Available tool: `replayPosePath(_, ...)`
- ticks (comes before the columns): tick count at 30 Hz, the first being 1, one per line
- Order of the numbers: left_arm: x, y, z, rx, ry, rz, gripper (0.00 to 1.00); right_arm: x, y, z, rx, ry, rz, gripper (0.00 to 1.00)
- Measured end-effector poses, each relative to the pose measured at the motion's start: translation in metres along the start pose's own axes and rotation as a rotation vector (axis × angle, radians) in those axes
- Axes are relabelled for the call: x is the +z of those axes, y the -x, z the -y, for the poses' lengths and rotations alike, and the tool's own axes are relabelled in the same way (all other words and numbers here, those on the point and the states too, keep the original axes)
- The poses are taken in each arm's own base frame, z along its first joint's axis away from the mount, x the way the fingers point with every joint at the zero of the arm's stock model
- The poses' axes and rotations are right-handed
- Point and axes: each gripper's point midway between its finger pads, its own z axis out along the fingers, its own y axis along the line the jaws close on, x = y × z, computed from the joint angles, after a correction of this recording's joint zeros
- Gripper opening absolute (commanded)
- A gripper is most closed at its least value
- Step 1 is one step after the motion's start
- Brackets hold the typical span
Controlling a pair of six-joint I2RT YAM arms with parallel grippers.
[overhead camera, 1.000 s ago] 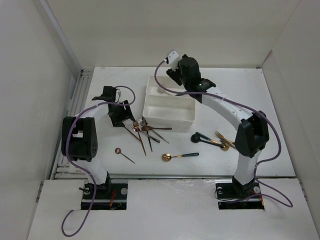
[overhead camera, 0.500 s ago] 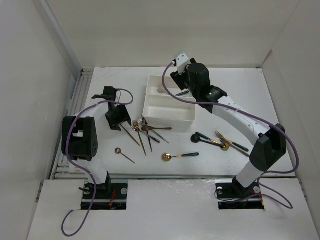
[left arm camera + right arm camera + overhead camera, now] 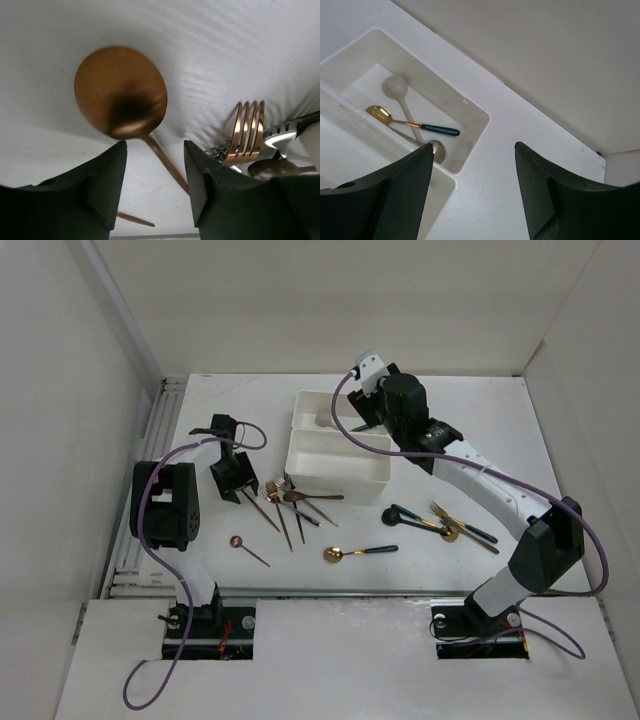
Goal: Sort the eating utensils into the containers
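Note:
My left gripper (image 3: 231, 480) (image 3: 155, 146) is open and low over the table, at the left end of a pile of eating utensils (image 3: 290, 498). A copper spoon (image 3: 120, 92) lies just ahead of it, and the spoon's thin handle runs back between the two fingers without touching them. A copper fork (image 3: 245, 132) lies to the right. My right gripper (image 3: 366, 422) (image 3: 474, 147) is open and empty beside the far container (image 3: 305, 400) (image 3: 470, 107). That container holds a white spoon (image 3: 395, 87), a gold spoon with a green handle (image 3: 439, 131) and a silver spoon (image 3: 438, 150). The near container (image 3: 336, 481) adjoins it.
A lone copper spoon (image 3: 237, 541) and a gold spoon with a green handle (image 3: 356, 552) lie toward the near edge. A black spoon (image 3: 394, 515) and gold forks (image 3: 445, 517) lie right of the trays. White walls enclose the table on three sides.
The right arm has stretched out and its gripper has shifted a little right. The left gripper has narrowed a little and shifted slightly over the spoon handle.

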Motion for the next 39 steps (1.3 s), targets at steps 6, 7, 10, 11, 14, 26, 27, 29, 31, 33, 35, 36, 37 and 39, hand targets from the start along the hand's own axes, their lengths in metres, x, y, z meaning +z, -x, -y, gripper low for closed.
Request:
replayPosePath(6,0.005,0.015,0.004,0.009,0.002,0.008,0.00,-0.008,0.000,0.006,-0.004,-0.018,0.003,0.71)
replayPosePath(7,0.006,0.016,0.004,0.000,0.004,0.013,0.00,-0.011,0.001,0.009,-0.002,-0.022,0.006,0.71)
replayPosePath(10,0.005,0.018,0.003,-0.004,-0.005,0.011,0.00,-0.021,0.007,0.016,0.008,-0.038,0.026,0.71)
replayPosePath(11,0.004,0.020,0.002,-0.005,-0.004,0.015,0.00,-0.023,0.009,0.018,0.010,-0.042,0.032,0.71)
replayPosePath(14,0.000,0.037,-0.005,0.002,0.019,0.049,0.00,-0.028,0.011,0.022,0.023,-0.048,0.045,0.71)
replayPosePath(26,-0.185,0.227,0.133,0.580,-0.030,0.917,0.00,-0.028,-0.038,0.046,0.131,-0.079,0.013,0.71)
replayPosePath(27,-0.196,0.223,0.161,0.687,-0.041,0.981,0.00,-0.030,-0.043,0.051,0.152,-0.091,0.011,0.71)
replayPosePath(29,-0.209,0.205,0.214,0.896,-0.059,1.078,0.00,-0.036,-0.049,0.065,0.199,-0.125,0.019,0.71)
replayPosePath(31,-0.208,0.176,0.266,1.101,-0.077,1.157,0.00,-0.045,-0.053,0.081,0.244,-0.167,0.029,0.71)
replayPosePath(33,-0.200,0.149,0.306,1.260,-0.085,1.211,0.00,-0.055,-0.055,0.097,0.280,-0.207,0.048,0.71)
replayPosePath(35,-0.181,0.127,0.340,1.386,-0.084,1.244,0.00,-0.066,-0.056,0.106,0.304,-0.235,0.067,0.71)
replayPosePath(36,-0.168,0.119,0.352,1.432,-0.081,1.249,0.00,-0.072,-0.057,0.109,0.312,-0.245,0.077,0.71)
replayPosePath(37,-0.154,0.113,0.359,1.469,-0.077,1.243,0.00,-0.077,-0.059,0.111,0.319,-0.253,0.084,0.71)
replayPosePath(39,-0.122,0.106,0.368,1.535,-0.052,1.213,0.00,-0.086,-0.062,0.114,0.333,-0.264,0.096,0.71)
